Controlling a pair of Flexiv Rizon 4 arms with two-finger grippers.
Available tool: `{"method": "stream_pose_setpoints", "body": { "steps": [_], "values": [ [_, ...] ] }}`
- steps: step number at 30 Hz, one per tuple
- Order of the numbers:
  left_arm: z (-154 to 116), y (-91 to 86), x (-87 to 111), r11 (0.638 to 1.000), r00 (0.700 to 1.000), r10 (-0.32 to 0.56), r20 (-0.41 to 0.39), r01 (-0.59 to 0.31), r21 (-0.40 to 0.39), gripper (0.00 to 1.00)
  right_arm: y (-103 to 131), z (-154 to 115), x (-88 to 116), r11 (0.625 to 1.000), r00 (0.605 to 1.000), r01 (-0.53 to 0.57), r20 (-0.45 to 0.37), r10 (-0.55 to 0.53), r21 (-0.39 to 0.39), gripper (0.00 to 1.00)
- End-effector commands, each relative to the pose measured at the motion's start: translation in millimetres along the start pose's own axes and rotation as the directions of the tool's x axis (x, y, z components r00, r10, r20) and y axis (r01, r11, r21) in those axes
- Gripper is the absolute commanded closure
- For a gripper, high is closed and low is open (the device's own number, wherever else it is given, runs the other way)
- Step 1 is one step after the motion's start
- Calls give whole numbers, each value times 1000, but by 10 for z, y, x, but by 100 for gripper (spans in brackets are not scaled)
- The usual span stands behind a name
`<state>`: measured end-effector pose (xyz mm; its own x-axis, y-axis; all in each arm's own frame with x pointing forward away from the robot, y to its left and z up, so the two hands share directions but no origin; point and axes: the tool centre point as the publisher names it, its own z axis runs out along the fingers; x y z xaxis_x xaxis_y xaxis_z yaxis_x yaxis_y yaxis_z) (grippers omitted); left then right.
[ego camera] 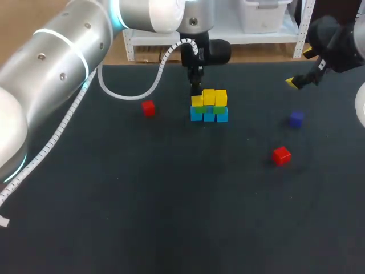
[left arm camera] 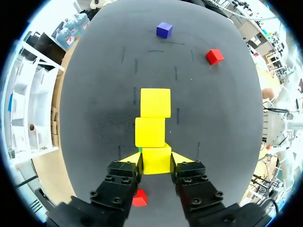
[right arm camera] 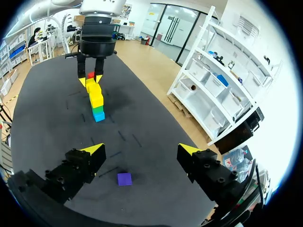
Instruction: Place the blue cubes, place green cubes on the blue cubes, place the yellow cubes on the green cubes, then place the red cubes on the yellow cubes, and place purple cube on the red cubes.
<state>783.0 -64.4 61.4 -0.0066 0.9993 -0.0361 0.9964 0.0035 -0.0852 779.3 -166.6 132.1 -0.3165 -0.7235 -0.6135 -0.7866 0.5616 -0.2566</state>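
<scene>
The dark table (ego camera: 171,217) is the biggest thing here, and only the bottom cubes of the stack and the loose cubes sit right on it. There is no box or bowl on the table, so no cube is inside anything.

The big left arm (ego camera: 51,74) reaches past the middle to the stack (ego camera: 209,107) at the far side of the table. The left gripper (ego camera: 195,90) pinches a yellow cube (left arm camera: 156,158), with one finger on each side. This cube sits at the end of the top row, next to the two other yellow cubes (left arm camera: 155,102). Under them are the green cubes (ego camera: 220,109), and at the bottom are the blue cubes (ego camera: 209,116).

The right gripper (right arm camera: 142,150) hangs above the far right of the table. Its fingers are spread wide and hold nothing.

The robot looks to be putting down the last yellow cube. To do it well, the cube should lie flat on the green one and be in line with the row. Then the fingers should open just a little and go straight up, so nothing gets bumped.

The red and purple cubes are not on the stack yet. One red cube (ego camera: 148,108) lies near the stack on its left. The other red cube (ego camera: 281,155) lies well apart on the right, and the purple cube (ego camera: 295,119) is near it, farther back.
</scene>
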Motion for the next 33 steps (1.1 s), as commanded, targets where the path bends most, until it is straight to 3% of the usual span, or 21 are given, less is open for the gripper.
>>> {"method": "stream_pose_setpoints", "body": {
  "steps": [1, 26, 30, 31, 32, 33],
  "values": [
    [-7, 77, -20, 1000, 1000, -2, -6, 2, 12, 100, 8, 0, -4, 1000, 1000, -1, -2, 1, 4, 0],
    [2, 119, -40, 1000, 1000, -6, -1, 6, 17, 98, 8, 0, -4, 1000, 1000, -1, -2, 1, 4, 0],
    [-4, 109, -39, 1000, 1000, -7, 1, 7, 22, 62, 8, 0, -4, 1000, 1000, -1, -2, 1, 4, 0],
    [-4, 109, -39, 1000, 1000, -8, 1, 8, 23, 46, 8, 0, -4, 1000, 1000, -1, -2, 1, 4, 0],
    [-4, 107, -39, 1000, 1000, -11, 2, 10, 24, 9, 8, 0, -4, 1000, 1000, -1, -2, 1, 4, 0],
    [-4, 105, -38, 1000, 1000, -18, 4, 18, 23, 0, 8, 0, -4, 1000, 1000, -1, -2, 1, 4, 0]
  ]
}}
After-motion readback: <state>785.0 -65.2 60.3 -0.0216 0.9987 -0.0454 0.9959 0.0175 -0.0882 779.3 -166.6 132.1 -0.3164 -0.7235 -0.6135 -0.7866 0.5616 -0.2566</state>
